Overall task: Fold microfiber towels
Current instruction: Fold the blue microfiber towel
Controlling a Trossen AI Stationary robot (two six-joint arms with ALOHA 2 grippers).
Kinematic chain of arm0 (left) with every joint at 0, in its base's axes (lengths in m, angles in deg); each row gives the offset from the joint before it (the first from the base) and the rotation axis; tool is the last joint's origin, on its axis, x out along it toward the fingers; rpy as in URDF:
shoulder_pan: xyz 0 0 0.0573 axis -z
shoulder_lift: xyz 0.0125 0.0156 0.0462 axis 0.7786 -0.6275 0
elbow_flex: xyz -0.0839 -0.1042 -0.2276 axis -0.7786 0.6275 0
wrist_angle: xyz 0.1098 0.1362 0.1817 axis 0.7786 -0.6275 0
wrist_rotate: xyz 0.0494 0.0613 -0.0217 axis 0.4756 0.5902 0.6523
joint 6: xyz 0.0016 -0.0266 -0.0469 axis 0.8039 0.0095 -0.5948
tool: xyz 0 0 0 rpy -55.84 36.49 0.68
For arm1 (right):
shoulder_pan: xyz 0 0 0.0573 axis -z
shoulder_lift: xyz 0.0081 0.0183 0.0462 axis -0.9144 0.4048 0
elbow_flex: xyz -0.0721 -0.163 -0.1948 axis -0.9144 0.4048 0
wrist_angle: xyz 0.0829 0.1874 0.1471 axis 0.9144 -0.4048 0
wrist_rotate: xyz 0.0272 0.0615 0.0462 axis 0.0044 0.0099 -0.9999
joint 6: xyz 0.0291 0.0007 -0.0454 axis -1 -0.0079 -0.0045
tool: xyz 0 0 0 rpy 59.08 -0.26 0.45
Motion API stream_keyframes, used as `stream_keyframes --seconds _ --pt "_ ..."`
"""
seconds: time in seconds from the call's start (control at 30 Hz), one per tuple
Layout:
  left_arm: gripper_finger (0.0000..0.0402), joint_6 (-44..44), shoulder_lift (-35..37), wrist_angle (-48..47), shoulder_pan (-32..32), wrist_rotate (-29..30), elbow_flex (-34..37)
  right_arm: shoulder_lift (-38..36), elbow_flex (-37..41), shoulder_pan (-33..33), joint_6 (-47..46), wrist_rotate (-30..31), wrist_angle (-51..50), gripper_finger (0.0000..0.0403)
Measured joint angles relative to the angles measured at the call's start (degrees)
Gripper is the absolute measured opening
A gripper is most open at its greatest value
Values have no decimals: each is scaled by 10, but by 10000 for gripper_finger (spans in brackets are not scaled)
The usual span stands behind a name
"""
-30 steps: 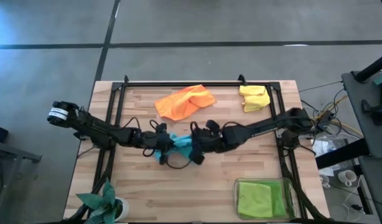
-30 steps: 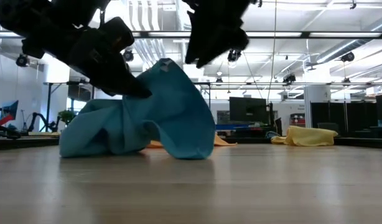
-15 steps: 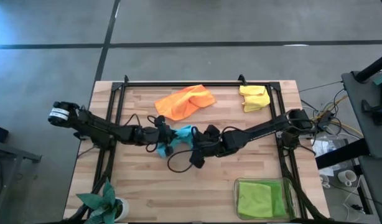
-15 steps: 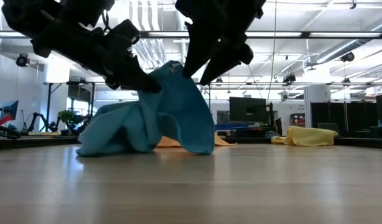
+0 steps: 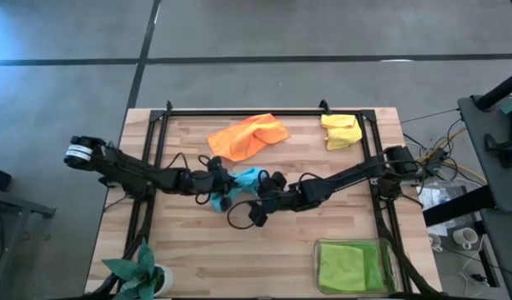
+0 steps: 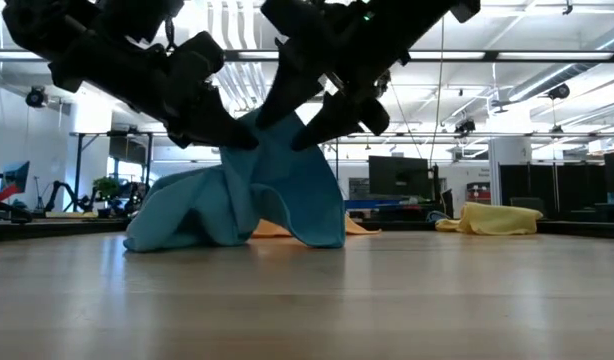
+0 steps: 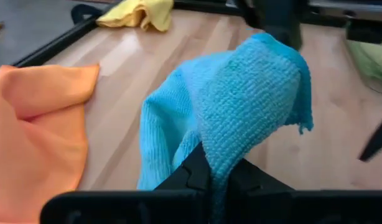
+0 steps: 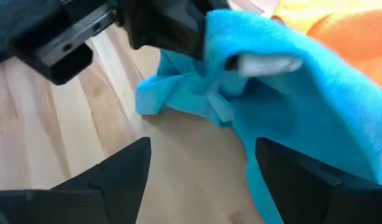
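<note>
One blue towel (image 5: 248, 178) — left end effector (image 5: 223, 188) pinching

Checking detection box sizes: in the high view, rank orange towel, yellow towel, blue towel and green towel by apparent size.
1. orange towel
2. green towel, in the tray, close to the orange
3. blue towel, bunched and partly hidden by the arms, so unsure against the yellow
4. yellow towel

Plant (image 5: 139, 268) front-left corner, clear tray (image 5: 388, 268) front-right.

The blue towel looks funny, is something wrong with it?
The blue towel is crumpled, not flat: the left hand pinches one corner up, so it hangs in a bunch on the table. Nothing looks torn.
</note>
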Motion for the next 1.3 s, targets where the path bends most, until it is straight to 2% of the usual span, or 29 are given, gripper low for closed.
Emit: stream_keyframes --seconds 0.13,0.3,0.5,0.63,1.03,1.3 --pt "0 0 20 -8 6 -5 0 0 3 0 -2 -2 -13 289" --pt "0 1 48 -20 6 -54 2 17 9 12 -4 -5 -17 290" --pt "0 1 66 -64 7 -56 3 76 -4 24 -4 -46 -13 289" --pt "0 1 73 -67 7 -61 3 100 -15 22 -4 -50 -6 283" --pt "0 0 72 -67 7 -65 6 84 -16 23 25 -49 2 278" --pt "0 0 72 -62 7 -66 6 118 -11 25 18 -52 57 272"
